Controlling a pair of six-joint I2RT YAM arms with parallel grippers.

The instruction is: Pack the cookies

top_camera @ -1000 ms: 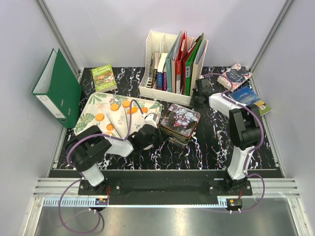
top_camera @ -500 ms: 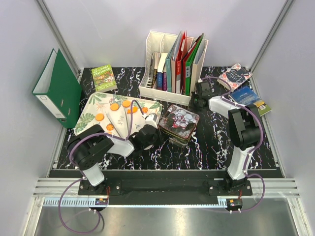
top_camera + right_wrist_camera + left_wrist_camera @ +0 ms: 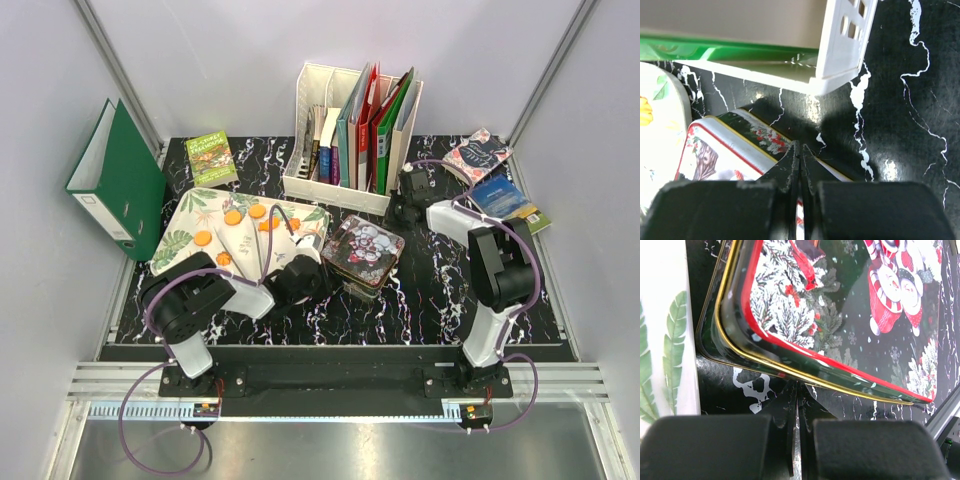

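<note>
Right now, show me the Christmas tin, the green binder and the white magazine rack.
Christmas tin [image 3: 365, 250]: top view, lid centre.
Green binder [image 3: 140, 180]: top view, green cover.
White magazine rack [image 3: 332, 193]: top view, front wall.

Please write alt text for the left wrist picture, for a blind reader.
A Christmas tin with snowmen and fir branches on its lid fills the view, lying on a black marbled table. The left gripper, shut, points at its near edge; a white leaf-print tray is at the left.

White-and-black left arm [image 3: 240, 296], matching right arm [image 3: 487, 335], purple cables [image 3: 122, 425] at black bases [image 3: 190, 381], blocky black gripper fingers [image 3: 715, 446]
</note>
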